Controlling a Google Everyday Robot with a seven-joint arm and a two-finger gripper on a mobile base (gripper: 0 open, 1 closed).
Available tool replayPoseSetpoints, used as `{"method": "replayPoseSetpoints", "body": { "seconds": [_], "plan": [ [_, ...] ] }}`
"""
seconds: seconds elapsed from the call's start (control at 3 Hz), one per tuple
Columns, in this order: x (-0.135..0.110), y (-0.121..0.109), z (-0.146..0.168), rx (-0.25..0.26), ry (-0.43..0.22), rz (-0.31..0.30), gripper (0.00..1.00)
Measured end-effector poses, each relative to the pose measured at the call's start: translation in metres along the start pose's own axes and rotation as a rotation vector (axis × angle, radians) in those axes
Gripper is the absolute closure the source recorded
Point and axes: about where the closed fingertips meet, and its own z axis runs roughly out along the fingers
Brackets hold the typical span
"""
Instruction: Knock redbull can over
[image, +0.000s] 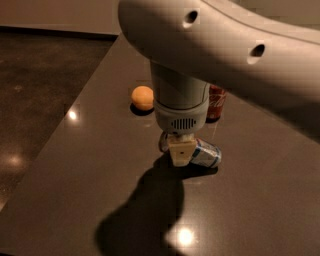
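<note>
The redbull can (206, 153), silver-grey with blue patches, lies on its side on the dark table (75, 160), its length running left to right. My gripper (181, 151) hangs straight down from the big white arm, right in front of the can's middle, with the can's left end just showing. The can's right end sticks out past the gripper.
An orange ball (143, 97) sits behind and to the left of the gripper. A red cola can (217, 102) stands upright behind the arm, partly hidden. The table's left edge runs diagonally, with dark floor (35, 90) beyond it.
</note>
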Motion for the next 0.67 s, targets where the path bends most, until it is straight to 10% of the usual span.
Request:
{"method": "replayPoseSetpoints", "body": {
  "seconds": [0.67],
  "plan": [
    [-0.0015, -0.0010, -0.0015, 0.009, -0.005, 0.000, 0.00]
  ]
}}
